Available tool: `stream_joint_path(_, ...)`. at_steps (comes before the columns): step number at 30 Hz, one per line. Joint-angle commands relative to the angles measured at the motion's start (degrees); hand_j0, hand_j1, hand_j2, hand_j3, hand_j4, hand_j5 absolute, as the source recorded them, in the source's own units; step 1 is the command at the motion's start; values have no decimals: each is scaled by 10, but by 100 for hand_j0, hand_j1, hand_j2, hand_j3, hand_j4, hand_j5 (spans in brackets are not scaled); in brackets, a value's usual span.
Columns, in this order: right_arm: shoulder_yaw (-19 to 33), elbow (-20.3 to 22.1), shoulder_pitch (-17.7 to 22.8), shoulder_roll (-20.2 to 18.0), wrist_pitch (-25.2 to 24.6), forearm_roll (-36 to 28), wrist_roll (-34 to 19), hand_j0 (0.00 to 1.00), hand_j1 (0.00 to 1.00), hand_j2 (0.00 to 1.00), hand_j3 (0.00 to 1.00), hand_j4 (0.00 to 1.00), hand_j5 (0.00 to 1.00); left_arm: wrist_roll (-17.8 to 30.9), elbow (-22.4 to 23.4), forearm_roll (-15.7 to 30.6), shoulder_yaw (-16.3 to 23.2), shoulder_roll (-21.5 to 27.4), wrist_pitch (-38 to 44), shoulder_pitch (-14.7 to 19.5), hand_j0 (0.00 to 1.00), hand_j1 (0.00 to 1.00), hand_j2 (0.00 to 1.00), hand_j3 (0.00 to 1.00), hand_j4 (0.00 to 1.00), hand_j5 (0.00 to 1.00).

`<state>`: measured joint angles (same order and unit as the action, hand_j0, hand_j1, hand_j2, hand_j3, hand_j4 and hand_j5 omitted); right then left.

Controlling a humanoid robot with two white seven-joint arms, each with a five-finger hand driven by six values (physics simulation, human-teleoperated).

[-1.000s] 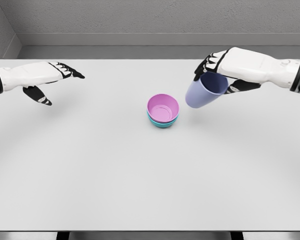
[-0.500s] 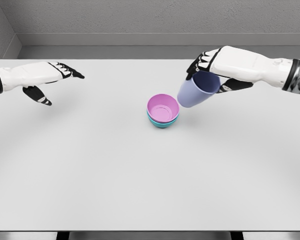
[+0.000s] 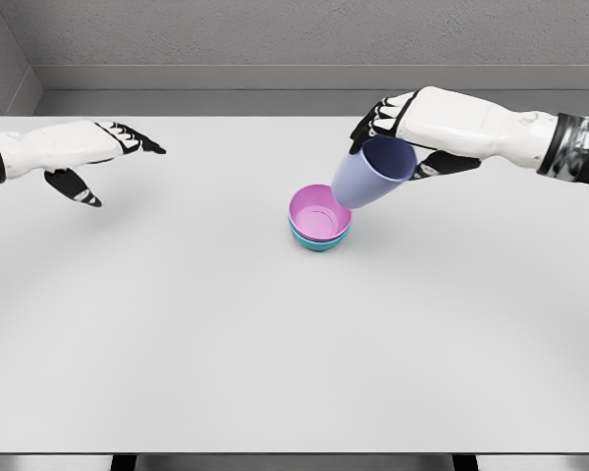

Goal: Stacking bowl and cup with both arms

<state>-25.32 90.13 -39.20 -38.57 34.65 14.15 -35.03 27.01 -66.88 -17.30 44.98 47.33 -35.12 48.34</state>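
Cup (image 3: 366,176) is gripped at its rim by the right hand (image 3: 404,128) and held tilted, base pointing down-left toward the pink bowl (image 3: 320,211), which is nested in a teal bowl (image 3: 319,242) on the counter (image 3: 275,343). Cup base is seen just at the pink bowl's right rim; uprighting is judged necessary before lowering. Left hand (image 3: 83,157), fingers spread and empty, is well left of the bowl.

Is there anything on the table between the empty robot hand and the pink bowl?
No. In the head view, only bare white table lies between the left hand and the pink bowl.
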Motion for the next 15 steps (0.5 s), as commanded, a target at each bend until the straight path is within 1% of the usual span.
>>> stream_joint_path(1,0,-2,0,5,-2,-2,0,56,56,56,56,56,56,0,0,3,-1,0,1,0,100,100,100,100,100,100)
stream_joint_path(11,-15,-9,-1,23,-2,0,0,56,56,56,56,56,56,0,1,3,-1,0,1,1,100,100,100,100,100,100)
stream_joint_path(15,-15,-9,-3,24,-2,0,0,56,56,56,56,56,56,0,1,3,-1,0,1,1,100,100,100,100,100,100)
